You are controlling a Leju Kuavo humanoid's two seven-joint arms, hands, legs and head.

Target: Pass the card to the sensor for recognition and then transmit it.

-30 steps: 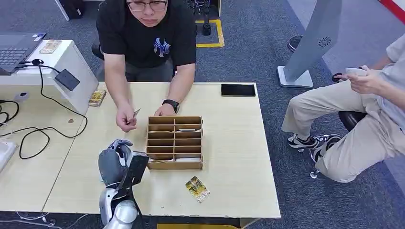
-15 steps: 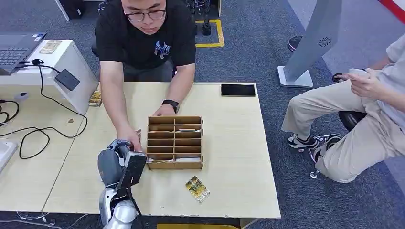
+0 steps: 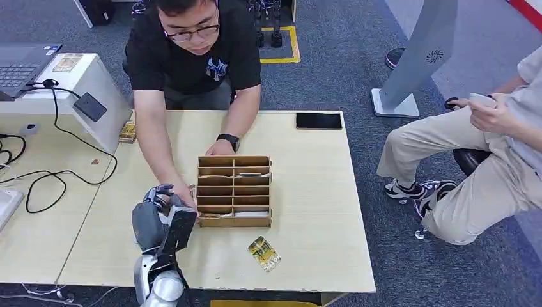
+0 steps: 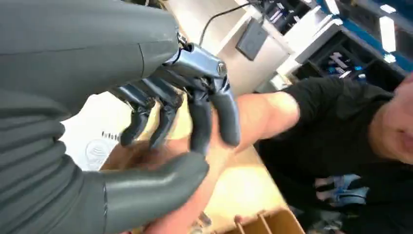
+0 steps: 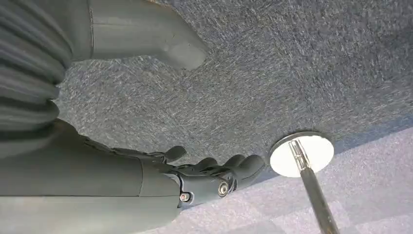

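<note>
Grey left hand point(image 3: 155, 214) fingers point(image 4: 214, 119) spread round a person's hand point(image 3: 182, 193); card unseen, grip uncertain.

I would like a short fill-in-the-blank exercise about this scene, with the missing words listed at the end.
1. The person's hand reaches into the ____ robot hand.
2. The wooden organizer stands on the ____.
3. The loose card lies between the organizer and the table's ____ edge.
4. The right robot hand hangs above the ____.

Missing words: left; table; near; floor
</note>
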